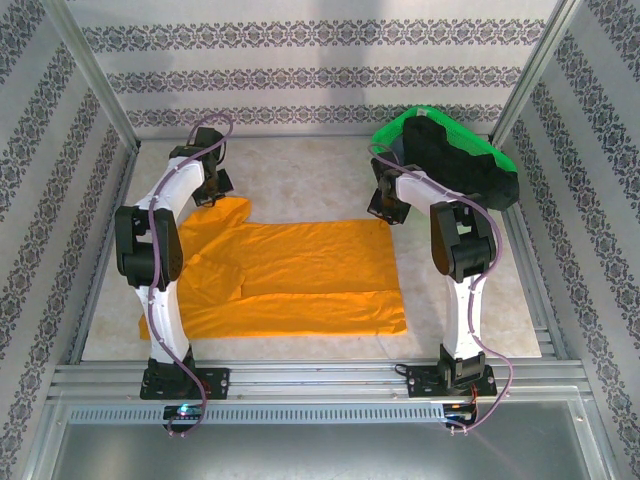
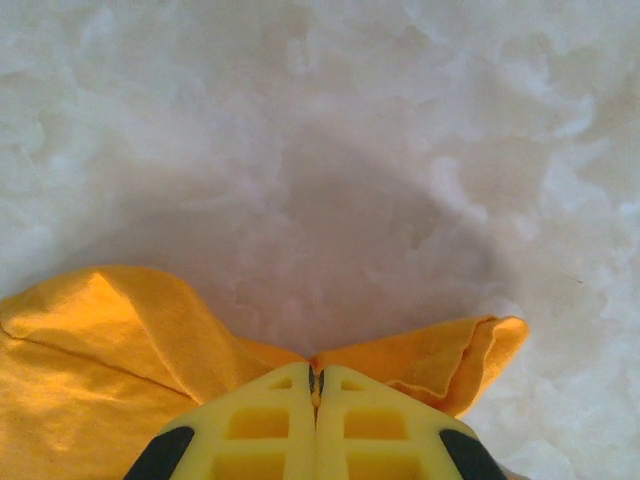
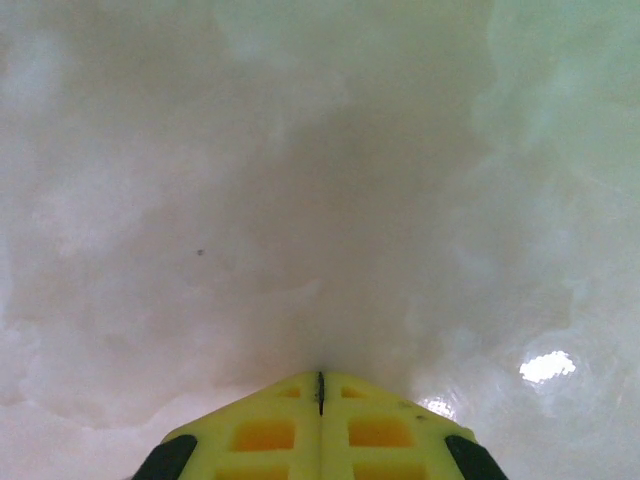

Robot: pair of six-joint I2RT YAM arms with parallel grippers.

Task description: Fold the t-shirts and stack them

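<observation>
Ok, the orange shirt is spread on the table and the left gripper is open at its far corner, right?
Not open. The left wrist view shows the left gripper shut on the orange shirt at that far corner; the shirt is spread on the table.

Right tool [image 3: 320, 378] over the pale desk [image 3: 300, 170]
I see it yellow and pressed closed at 6 o'clock; a bright glare spot [image 3: 547, 366] sits at 4 o'clock.
</observation>
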